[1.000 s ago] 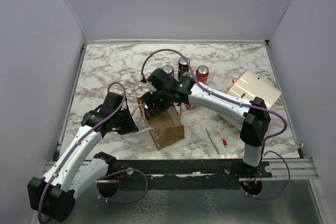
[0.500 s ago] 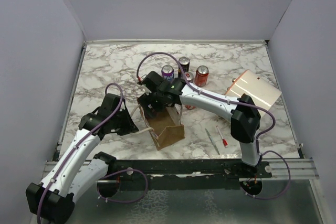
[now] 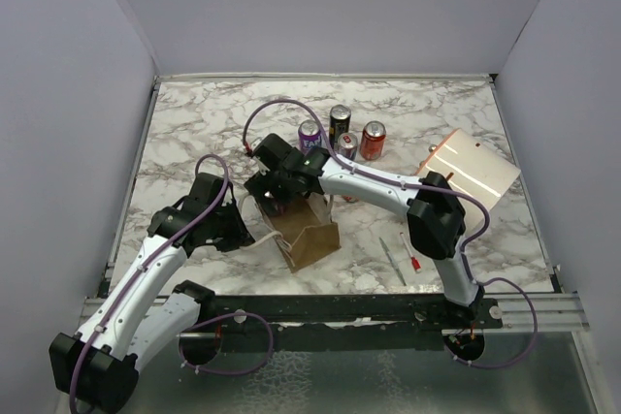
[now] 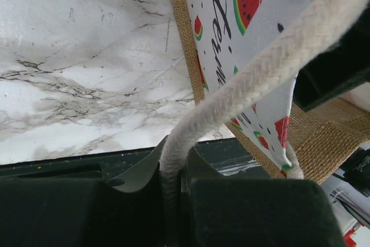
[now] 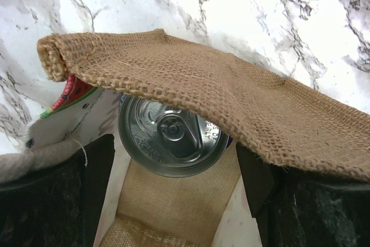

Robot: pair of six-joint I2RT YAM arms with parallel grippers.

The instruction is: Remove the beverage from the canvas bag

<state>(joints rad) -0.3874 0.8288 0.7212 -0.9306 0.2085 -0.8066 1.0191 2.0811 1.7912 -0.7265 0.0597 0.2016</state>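
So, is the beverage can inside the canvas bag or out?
Inside: the right wrist view shows the can, top up, within the canvas bag.

I see a white, grey-veined marble counter [image 3: 194,123] boxed in by plain pale walls [image 3: 330,7] left, far and right, evenly lit.

The white marble table [image 3: 194,128] carries the canvas bag [image 3: 312,241] close to its near edge. Cans [image 3: 340,123] stand mid-table toward the far edge. A tan box [image 3: 471,167] lies by the right edge, and two small tools [image 3: 393,259] lie toward the near right corner.

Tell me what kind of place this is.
Probably a robot test booth: plain walls box in a marble-look table, two arms sit on a rail at its near edge, with cans and a bag.
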